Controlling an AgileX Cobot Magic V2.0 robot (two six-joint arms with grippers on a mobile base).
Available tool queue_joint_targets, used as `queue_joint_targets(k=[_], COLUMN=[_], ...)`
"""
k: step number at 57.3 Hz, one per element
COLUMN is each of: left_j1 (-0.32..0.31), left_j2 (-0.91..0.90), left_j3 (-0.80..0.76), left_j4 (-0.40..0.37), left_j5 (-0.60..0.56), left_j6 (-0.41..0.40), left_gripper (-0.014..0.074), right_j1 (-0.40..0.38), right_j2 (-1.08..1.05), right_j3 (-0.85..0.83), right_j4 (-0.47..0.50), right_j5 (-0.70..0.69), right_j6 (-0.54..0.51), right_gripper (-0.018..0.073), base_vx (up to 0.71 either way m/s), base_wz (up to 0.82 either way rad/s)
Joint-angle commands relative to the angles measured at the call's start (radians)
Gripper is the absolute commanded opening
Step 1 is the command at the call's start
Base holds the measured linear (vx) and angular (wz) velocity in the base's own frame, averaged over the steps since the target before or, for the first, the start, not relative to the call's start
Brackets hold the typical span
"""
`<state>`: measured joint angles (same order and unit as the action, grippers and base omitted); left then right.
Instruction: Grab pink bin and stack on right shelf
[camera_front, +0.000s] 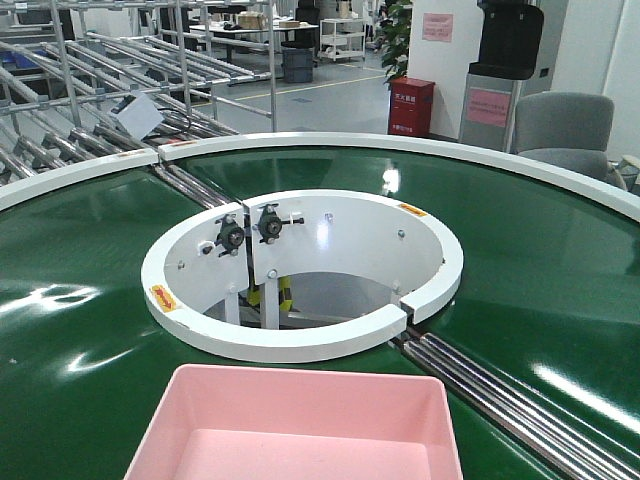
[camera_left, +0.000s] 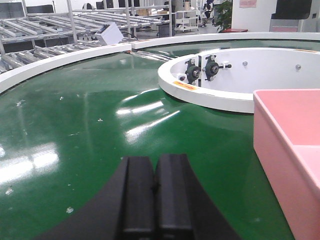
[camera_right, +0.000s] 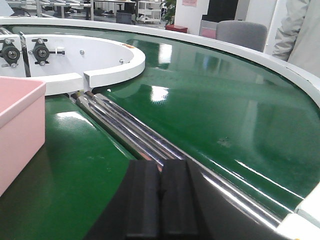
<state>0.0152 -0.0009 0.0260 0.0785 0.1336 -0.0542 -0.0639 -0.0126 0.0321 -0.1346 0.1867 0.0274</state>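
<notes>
Closest to the lens, the pink bin (camera_front: 300, 430) sits empty on the green belt (camera_front: 80, 340), between the two tools: just right of the left tool (camera_left: 155, 187) and left of the right tool (camera_right: 160, 200). Both tools are clenched on nothing, pads pressed together, low over the belt. To grab well, each would likely need to spread its pads, rise to rim height and close evenly on opposite walls. No right shelf shows in any view.

Bright overhead glare streaks the green belt (camera_front: 560, 300).
</notes>
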Motion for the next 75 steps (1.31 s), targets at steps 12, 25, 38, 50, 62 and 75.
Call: queue_joint_targets(k=[12,25,38,50,62,75], left_j1=[0.001,0.001,0.001,0.001,0.001,0.001], left_j2=[0.016,0.016,0.016,0.016,0.016,0.041], left_j3=[0.009,0.009,0.009,0.009,0.009,-0.199], left_j4=[-0.005,-0.005,-0.005,-0.005,-0.005,-0.005], left_j5=[-0.119,-0.119,-0.12,-0.188,-0.274,-0.316], left_j6=[-0.008,-0.008,-0.008,-0.008,-0.008,0.001], left_gripper=[-0.0008,-0.0008,-0.0008,-0.0008,-0.0008,-0.0006], right_j1=[-0.007,-0.007,-0.007,-0.007,-0.007,-0.007], right_j2=[-0.005,-0.005,-0.005,-0.005,-0.005,0.057], right_j3=[0.0,0.0,0.0,0.0,-0.002,-0.225], right_j4=[-0.005,-0.005,-0.037,-0.037,-0.039,-0.031], right_j5=[-0.085,-0.085,-0.086,-0.204,-0.328,-0.277], right_j6=[-0.009,-0.009,-0.015,-0.01,-0.003,0.066], right_gripper=[-0.0008,-0.0008,-0.0008,-0.0008,-0.0008,-0.0008], base_vx=[0.0,0.0,0.0,0.0,0.0,0.0], base_wz=[0.0,0.0,0.0,0.0,0.0,0.0])
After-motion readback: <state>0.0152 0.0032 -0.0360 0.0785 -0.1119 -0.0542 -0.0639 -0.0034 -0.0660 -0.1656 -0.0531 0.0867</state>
